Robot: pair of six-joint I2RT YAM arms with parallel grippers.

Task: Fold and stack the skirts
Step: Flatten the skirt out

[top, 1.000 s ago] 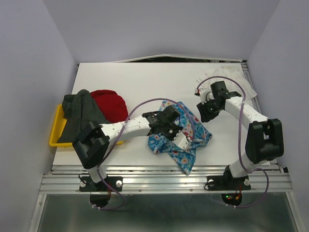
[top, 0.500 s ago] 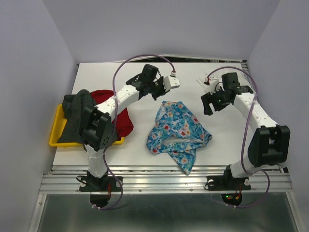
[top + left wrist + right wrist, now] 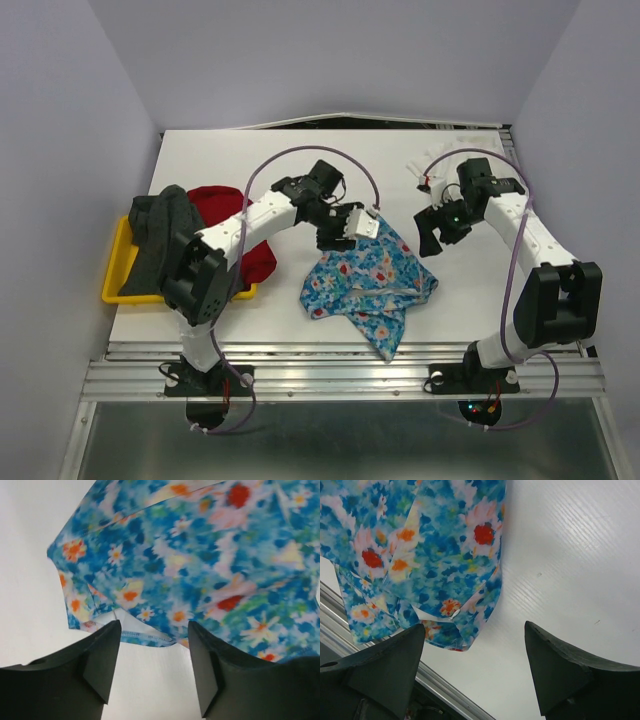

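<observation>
Text on cloth: I read none on the blue flowered skirt (image 3: 372, 285).
Labels, numbers elsewhere: I read none.

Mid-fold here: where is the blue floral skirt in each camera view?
Top external: blue floral skirt lies crumpled mid-table, between the two arms.
Left wrist: skirt fills the upper part of the picture.
Right wrist: skirt sits upper left.
Shared landmark: the white table under it in every view.
</observation>
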